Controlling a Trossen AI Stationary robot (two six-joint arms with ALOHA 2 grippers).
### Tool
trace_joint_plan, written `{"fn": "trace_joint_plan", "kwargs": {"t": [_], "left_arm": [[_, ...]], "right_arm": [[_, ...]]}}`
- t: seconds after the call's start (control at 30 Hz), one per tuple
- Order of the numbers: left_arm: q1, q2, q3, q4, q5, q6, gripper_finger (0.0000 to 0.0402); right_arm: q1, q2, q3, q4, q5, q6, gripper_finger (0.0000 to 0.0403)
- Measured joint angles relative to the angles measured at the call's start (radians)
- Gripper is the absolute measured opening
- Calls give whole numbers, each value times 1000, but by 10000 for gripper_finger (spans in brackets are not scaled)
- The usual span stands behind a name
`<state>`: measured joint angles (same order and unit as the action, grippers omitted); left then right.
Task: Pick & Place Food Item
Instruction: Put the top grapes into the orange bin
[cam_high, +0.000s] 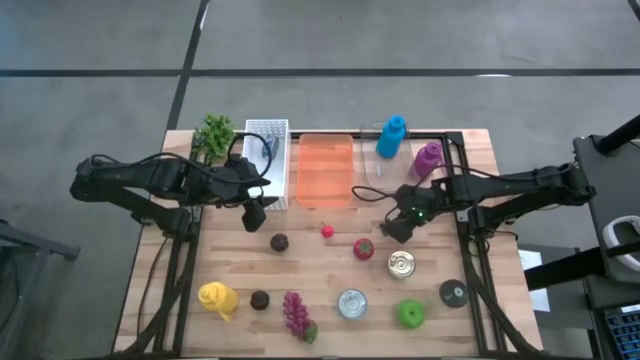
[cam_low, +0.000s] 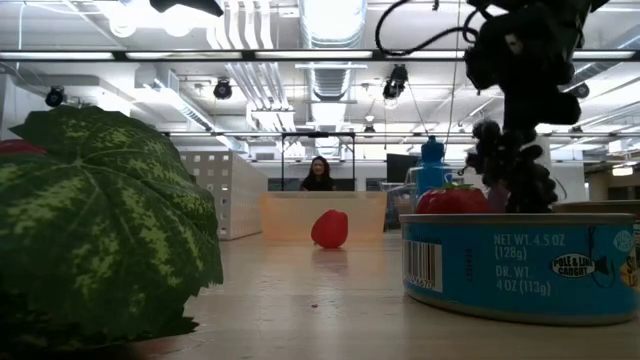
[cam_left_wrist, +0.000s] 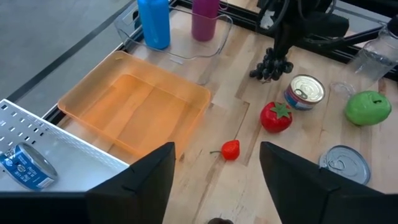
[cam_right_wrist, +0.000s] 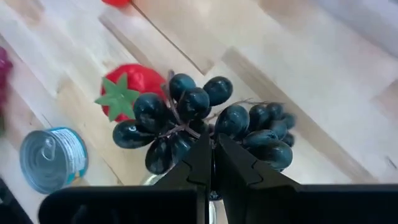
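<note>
A bunch of dark grapes hangs under my right gripper, which is shut on it above the table's right middle. The same bunch shows in the left wrist view and in the low view. Under it lie a red tomato and a tin can. My left gripper hovers open over the table's left middle, next to the orange tray, with nothing between its fingers. My right gripper pinches the grape bunch's stem at the bunch's middle between its two shut fingers. The fingers come steeply from above. The grapes spread to both sides below the fingertips, and the bunch hangs clear of the table.
A white rack holding a can, a blue bottle and a purple bottle stand at the far side. Nearer lie a small red fruit, a green apple, purple grapes, another can and a yellow item.
</note>
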<state>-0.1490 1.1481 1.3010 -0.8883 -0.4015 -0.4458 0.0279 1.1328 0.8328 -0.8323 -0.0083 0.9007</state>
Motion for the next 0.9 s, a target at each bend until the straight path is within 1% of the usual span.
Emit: {"fn": "trace_joint_plan", "kwargs": {"t": [0.13,0.3,0.43,0.63,0.9], "left_arm": [[0,0,0,0,1,0,230],[0,0,0,0,1,0,228],[0,0,0,0,1,-4,232],[0,0,0,0,2,-4,242],[0,0,0,0,2,-5,252]], "right_arm": [[1,0,39,2,23,-10,13],[5,0,97,3,46,-86,13],[5,0,141,3,91,-123,13],[5,0,194,7,117,-184,13],[5,0,226,27,117,-236,13]]}}
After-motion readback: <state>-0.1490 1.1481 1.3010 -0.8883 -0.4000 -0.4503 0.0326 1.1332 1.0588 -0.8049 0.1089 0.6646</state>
